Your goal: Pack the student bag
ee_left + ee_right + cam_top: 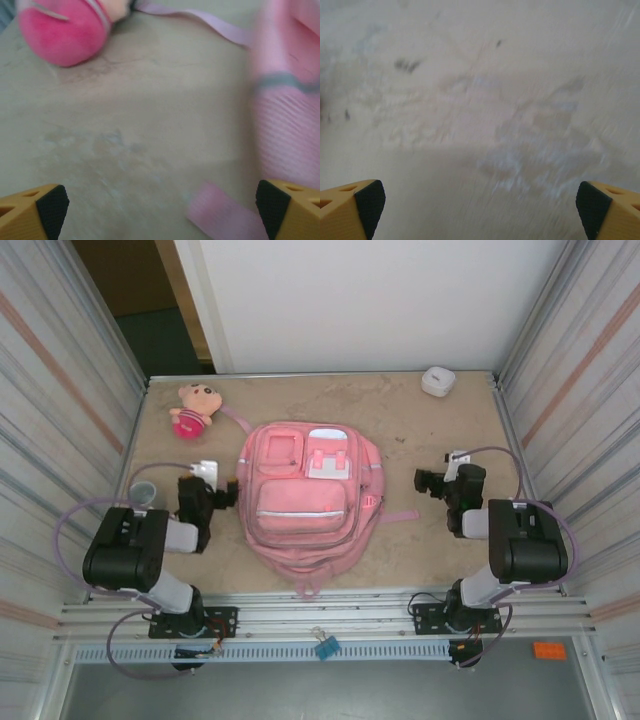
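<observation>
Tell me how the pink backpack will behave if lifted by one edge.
The pink backpack lies flat and looks like soft fabric, so it would probably sag and fold rather than rise as one piece. Its loose strap trails on the table and would likely dangle or snag. Pushed from one side, it may bunch up rather than slide.

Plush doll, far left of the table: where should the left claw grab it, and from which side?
Probably its round pink body, from the near side: the plush doll lies flat with that end facing the open left claw, and the backpack strap runs past the head end.
</observation>
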Robot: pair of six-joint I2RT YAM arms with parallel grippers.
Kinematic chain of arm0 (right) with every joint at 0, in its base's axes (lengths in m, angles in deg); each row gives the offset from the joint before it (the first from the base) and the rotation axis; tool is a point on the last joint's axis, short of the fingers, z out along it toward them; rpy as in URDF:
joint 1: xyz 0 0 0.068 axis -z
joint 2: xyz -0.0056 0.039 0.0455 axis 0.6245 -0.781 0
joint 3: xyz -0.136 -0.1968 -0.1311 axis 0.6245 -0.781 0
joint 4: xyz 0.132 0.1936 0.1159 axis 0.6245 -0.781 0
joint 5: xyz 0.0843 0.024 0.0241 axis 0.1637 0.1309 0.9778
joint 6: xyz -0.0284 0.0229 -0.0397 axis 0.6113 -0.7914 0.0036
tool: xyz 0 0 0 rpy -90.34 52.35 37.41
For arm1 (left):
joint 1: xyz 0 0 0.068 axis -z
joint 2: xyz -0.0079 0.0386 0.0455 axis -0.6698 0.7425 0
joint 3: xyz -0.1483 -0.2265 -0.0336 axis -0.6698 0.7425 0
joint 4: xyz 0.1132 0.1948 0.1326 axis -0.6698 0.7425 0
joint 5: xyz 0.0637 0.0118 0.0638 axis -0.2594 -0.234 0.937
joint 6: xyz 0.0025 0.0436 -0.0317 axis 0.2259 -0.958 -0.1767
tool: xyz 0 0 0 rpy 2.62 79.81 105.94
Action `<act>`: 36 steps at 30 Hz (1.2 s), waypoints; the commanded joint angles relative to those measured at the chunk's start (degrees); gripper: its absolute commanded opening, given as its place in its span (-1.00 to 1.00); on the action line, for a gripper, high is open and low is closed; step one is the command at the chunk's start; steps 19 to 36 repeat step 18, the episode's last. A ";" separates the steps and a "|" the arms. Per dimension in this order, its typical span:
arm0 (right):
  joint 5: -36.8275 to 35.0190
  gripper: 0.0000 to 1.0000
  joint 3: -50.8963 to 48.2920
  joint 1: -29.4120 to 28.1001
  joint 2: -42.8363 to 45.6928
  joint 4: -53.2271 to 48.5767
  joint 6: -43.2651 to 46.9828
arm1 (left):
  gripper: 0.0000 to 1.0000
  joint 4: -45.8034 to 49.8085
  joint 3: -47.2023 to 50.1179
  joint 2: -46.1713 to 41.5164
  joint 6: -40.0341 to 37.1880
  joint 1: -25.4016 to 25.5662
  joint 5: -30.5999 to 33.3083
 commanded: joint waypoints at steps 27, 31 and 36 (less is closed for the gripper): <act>-1.00 0.98 1.74 -0.03 0.15 1.97 -0.65 | 0.97 5.82 -5.69 -1.31 1.85 -2.62 -10.17; -1.00 0.98 1.74 -0.03 0.15 1.97 -0.65 | 0.97 5.82 -5.69 -1.31 1.85 -2.62 -10.17; -1.00 0.98 1.74 -0.03 0.15 1.97 -0.65 | 0.97 5.82 -5.69 -1.31 1.85 -2.62 -10.17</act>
